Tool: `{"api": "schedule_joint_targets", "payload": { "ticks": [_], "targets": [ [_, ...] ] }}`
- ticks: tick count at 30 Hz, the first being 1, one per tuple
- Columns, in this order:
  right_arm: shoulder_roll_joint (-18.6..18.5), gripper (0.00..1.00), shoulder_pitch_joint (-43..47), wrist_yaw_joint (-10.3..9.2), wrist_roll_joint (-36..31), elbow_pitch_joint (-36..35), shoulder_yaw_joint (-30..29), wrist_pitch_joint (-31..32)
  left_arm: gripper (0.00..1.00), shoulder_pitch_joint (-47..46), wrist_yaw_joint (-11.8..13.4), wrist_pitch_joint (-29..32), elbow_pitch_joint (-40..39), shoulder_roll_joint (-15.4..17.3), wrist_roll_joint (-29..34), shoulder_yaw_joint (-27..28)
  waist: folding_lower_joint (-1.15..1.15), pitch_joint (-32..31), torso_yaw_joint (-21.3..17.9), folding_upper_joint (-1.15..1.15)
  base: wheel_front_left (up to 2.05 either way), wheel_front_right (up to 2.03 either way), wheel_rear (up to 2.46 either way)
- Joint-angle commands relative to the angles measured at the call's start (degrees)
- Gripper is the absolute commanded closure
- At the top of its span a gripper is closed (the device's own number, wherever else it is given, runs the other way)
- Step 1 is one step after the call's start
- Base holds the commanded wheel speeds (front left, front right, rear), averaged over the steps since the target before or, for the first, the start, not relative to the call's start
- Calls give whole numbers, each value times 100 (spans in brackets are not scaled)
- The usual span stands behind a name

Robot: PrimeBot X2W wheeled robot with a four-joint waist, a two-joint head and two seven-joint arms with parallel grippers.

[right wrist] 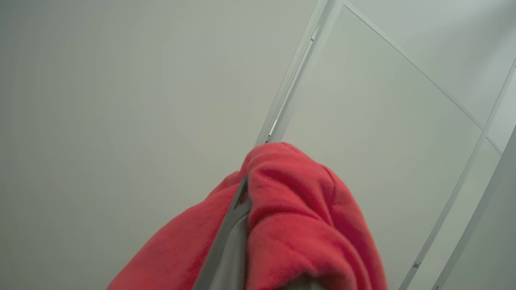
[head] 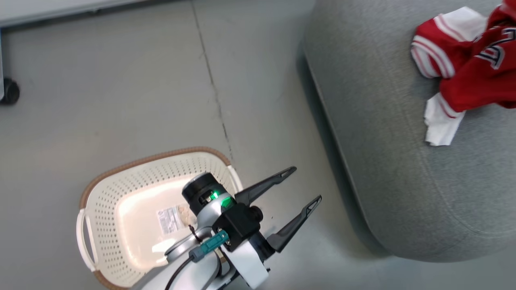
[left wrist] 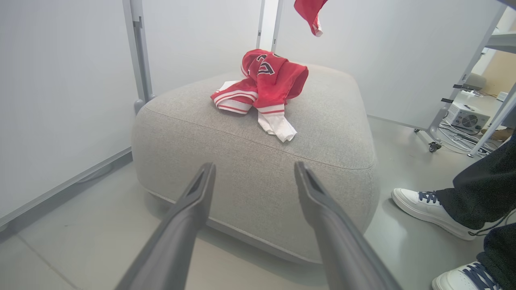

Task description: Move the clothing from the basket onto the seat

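Note:
The cream basket [head: 153, 159] with its brown rim stands on the floor at the lower left, a paper label on its bottom. My left gripper [head: 307, 183] hangs open beside it, its fingers pointing at the grey seat [head: 403, 161]. A crumpled heap of red and white clothing [head: 471, 68] lies on the seat's top. In the left wrist view the open left gripper [left wrist: 254, 167] faces the seat [left wrist: 330, 121] with that clothing [left wrist: 262, 86] on it, and a red piece [left wrist: 310, 12] dangles above. My right gripper [right wrist: 246, 189] is shut on red clothing [right wrist: 290, 209] that drapes over its fingers.
A person's legs and white shoes [left wrist: 427, 209] stand right of the seat. White partition panels on castors [head: 10, 92] close in the far side. Cables and a small grey unit [left wrist: 465, 117] lie at the far right. Grey floor runs between basket and seat.

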Motion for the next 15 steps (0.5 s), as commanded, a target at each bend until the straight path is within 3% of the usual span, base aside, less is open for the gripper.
{"api": "schedule_joint_targets", "payload": {
  "ticks": [1,7,10,15],
  "targets": [
    [-108,100,-200,-2,20,109,-58,12,0,-159,-8,-9,-38,47,-1,-3,0,353,238,0,0,0,0],
    [-395,100,-961,-2,-24,825,-215,28,0,-489,-7,-9,-129,167,-20,-81,0,817,452,0,0,0,0],
    [-615,100,-1187,-2,-367,1237,-215,25,0,-584,-7,-9,-133,203,-60,-74,0,1001,554,0,0,0,0],
    [-485,100,-1481,-2,-595,1938,-522,5,0,-700,-8,-9,-149,276,-84,34,0,1234,717,0,0,0,0]
  ]
}}
